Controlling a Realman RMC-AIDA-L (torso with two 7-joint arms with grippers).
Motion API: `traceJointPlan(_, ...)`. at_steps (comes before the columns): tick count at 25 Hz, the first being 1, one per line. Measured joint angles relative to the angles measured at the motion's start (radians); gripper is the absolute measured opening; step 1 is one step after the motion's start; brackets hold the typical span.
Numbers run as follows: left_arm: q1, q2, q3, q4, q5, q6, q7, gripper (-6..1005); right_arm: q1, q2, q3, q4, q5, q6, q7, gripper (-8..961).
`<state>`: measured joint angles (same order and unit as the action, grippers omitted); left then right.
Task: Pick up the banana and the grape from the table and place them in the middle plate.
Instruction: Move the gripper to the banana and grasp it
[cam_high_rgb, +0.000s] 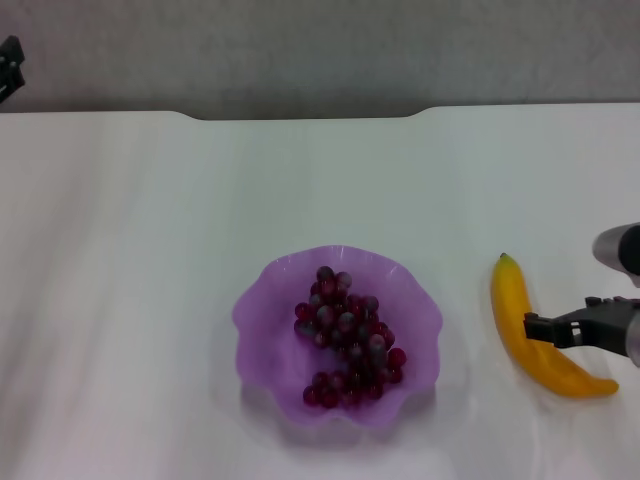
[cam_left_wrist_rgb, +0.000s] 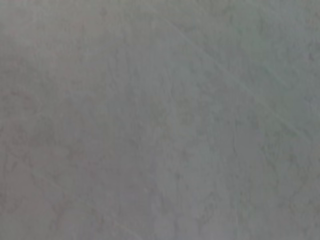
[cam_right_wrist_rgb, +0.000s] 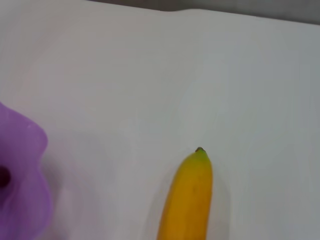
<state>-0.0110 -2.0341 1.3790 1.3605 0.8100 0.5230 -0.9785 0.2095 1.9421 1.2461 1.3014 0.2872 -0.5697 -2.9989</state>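
Note:
The grape (cam_high_rgb: 345, 340) bunch, dark red-purple, lies inside the middle plate (cam_high_rgb: 255, 310), a lilac scalloped bowl at the centre front of the white table (cam_high_rgb: 150, 250). To the plate's right the yellow banana (cam_high_rgb: 510, 300) lies flat on the table, its green tip pointing away from me. My right gripper (cam_high_rgb: 545, 330) reaches in from the right edge and sits at the banana's middle, overlapping it. In the right wrist view the banana (cam_right_wrist_rgb: 187, 200) shows its tip end, with the plate's rim (cam_right_wrist_rgb: 22, 170) off to one side. My left gripper (cam_high_rgb: 10, 65) is parked at the far left.
The table's far edge has a shallow notch (cam_high_rgb: 310, 115), with a grey wall behind it. Bare tabletop lies between the plate and the banana. The left wrist view shows only a plain grey surface.

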Motion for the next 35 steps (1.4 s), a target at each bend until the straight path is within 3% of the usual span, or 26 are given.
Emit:
traceJointPlan(9,-0.001,0.0,0.002,0.0,0.0,0.0,0.0,880,0.027,0.0,-0.025,-0.013,-0.009,0.006,0.0,877)
traceJointPlan(35,0.005,0.0,0.011,0.015,0.0,0.001,-0.002,880,0.114,0.026,-0.039,-0.206,0.001,0.079,-0.001,872)
